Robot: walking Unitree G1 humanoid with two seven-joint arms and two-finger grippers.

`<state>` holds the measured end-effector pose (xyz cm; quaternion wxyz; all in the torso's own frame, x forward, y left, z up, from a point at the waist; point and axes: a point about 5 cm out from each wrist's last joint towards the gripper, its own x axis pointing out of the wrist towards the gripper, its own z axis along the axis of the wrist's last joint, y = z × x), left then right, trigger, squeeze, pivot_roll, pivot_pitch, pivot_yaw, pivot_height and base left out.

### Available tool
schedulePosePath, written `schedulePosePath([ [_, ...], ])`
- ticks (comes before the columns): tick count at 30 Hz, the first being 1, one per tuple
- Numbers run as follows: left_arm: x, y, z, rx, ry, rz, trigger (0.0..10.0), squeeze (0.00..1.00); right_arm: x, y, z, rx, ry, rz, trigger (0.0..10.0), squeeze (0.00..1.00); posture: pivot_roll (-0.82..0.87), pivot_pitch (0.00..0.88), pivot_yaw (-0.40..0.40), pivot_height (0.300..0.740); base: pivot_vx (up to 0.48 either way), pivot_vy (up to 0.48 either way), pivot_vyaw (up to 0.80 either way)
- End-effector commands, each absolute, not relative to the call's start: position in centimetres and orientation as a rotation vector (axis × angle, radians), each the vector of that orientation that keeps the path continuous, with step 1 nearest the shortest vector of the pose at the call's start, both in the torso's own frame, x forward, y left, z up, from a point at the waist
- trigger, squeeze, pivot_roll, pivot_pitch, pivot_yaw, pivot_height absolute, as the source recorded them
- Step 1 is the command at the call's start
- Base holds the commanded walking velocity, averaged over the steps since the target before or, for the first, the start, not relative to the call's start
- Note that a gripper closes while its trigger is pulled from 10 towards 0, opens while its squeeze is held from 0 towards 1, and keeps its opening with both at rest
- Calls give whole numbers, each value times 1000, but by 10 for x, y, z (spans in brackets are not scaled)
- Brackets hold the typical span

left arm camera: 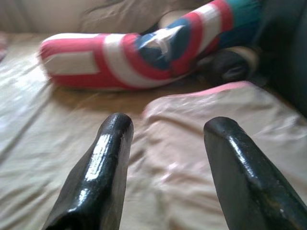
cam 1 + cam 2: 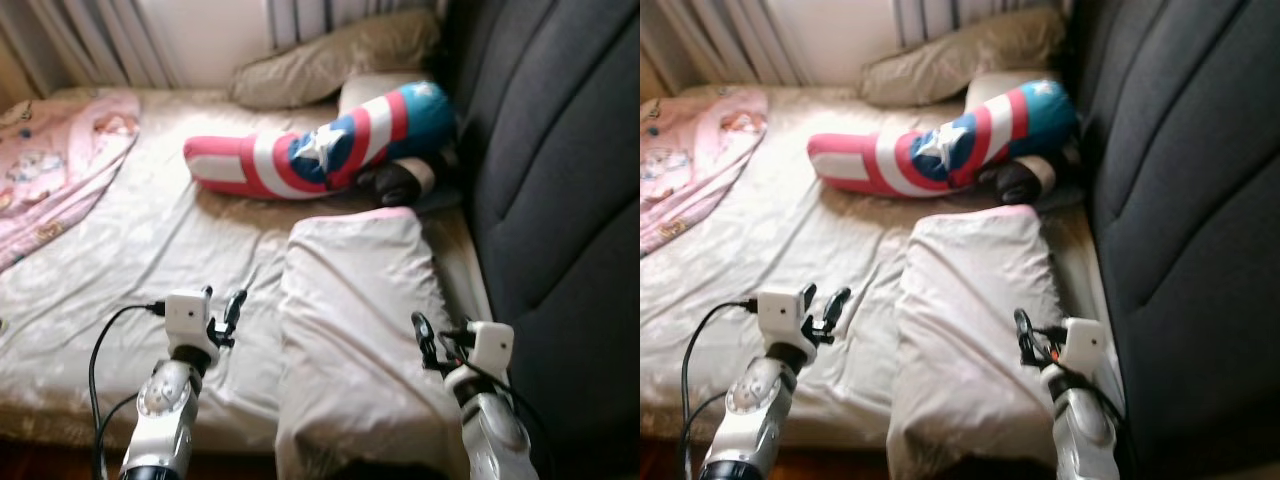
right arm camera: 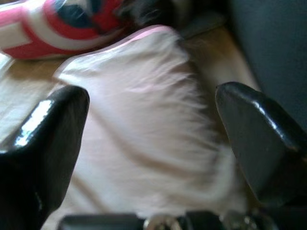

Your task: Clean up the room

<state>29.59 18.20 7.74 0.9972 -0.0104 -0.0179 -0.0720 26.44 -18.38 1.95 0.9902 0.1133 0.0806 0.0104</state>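
Observation:
A pale pink pillow (image 2: 355, 320) lies on the bed's near right part, by the dark headboard. Behind it lies a long red, white and blue bolster with a star (image 2: 320, 148), and a beige pillow (image 2: 335, 58) rests at the back. My left gripper (image 2: 232, 312) hovers open over the beige sheet just left of the pink pillow (image 1: 216, 143). My right gripper (image 2: 424, 338) is open above the pink pillow's (image 3: 144, 124) near right side, with nothing between its fingers.
A dark padded headboard (image 2: 560, 180) runs along the right. A pink patterned blanket (image 2: 55, 165) lies at the far left of the bed. A small dark-and-white object (image 2: 400, 180) sits under the bolster's end. Curtains (image 2: 100, 40) hang behind.

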Motion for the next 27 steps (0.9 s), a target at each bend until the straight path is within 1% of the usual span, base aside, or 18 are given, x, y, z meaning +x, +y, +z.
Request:
schedulePosePath([
  [1, 295, 177, 74, -26, -22, -169, 10000, 0, 262, -189, 16, 239, 176, -5, 10000, 0, 0, 83, -6, 740, 274, 0, 0],
  [3, 295, 177, 74, -27, -21, -171, 10000, 0, 262, -190, 16, 239, 175, -5, 10000, 0, 0, 83, -6, 740, 274, 0, 0],
  [8, 295, 173, 73, -32, -16, -194, 10000, 0, 262, -189, 16, 241, 177, -1, 10000, 0, 0, 77, -8, 740, 0, 0, 0],
  [24, 297, 176, 71, -44, 3, -175, 10000, 0, 261, -187, 14, 246, 191, -4, 10000, 0, 1, 102, -13, 740, 0, 0, 0],
  [27, 298, 177, 70, -46, 11, -171, 10000, 0, 260, -187, 14, 247, 194, -8, 10000, 0, 3, 102, -11, 740, 0, 407, 0],
])
